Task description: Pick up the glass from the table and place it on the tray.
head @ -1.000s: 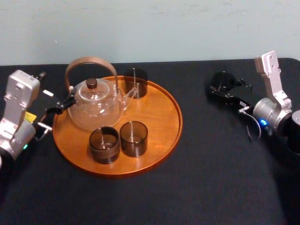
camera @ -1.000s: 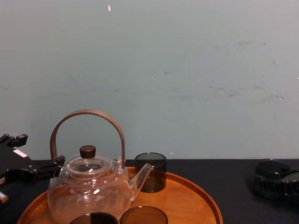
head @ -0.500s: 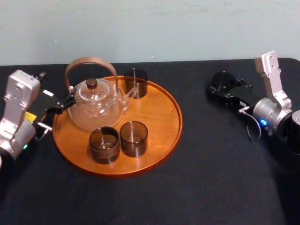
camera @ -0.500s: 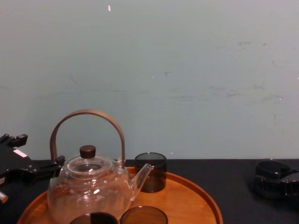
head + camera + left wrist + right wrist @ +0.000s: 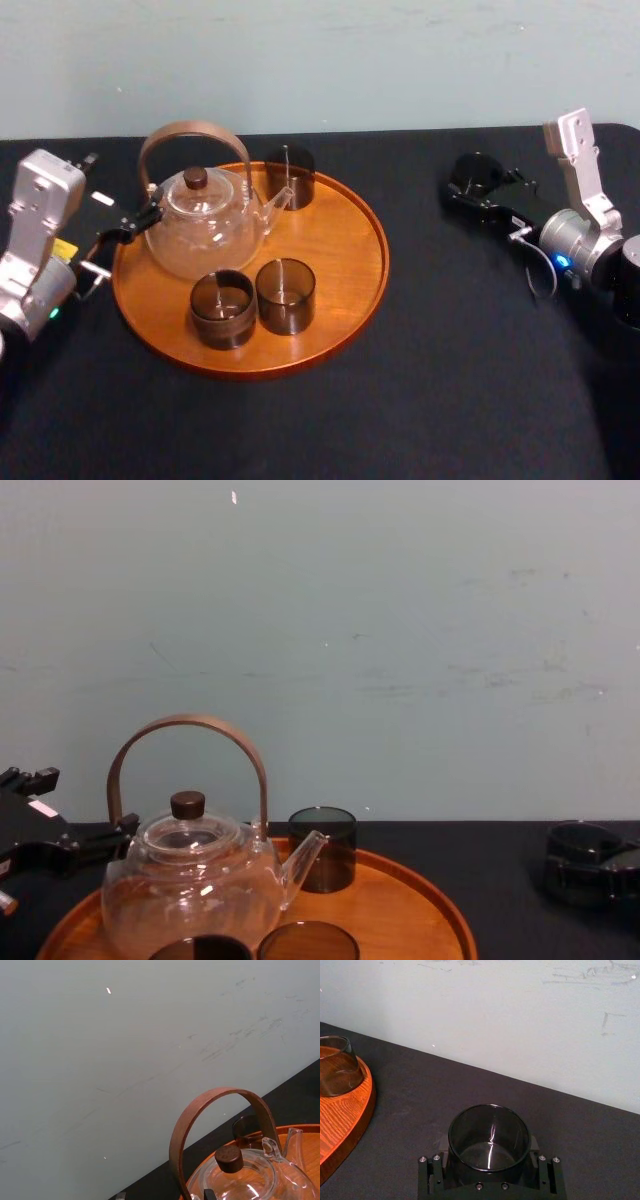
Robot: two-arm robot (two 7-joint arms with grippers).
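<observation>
The right claw (image 5: pixel 472 186) apparently grips the glass (image 5: pixel 488 1135), right of the tray (image 5: pixel 345 250).

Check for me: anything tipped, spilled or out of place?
Nothing is tipped, spilled or broken. One dark glass stands off the tray on the black table, at the right gripper; the left gripper sits beside the teapot.

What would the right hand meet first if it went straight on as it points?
The dark glass, already seated in the right hand; past it, likely just bare black table up to the wall.
</observation>
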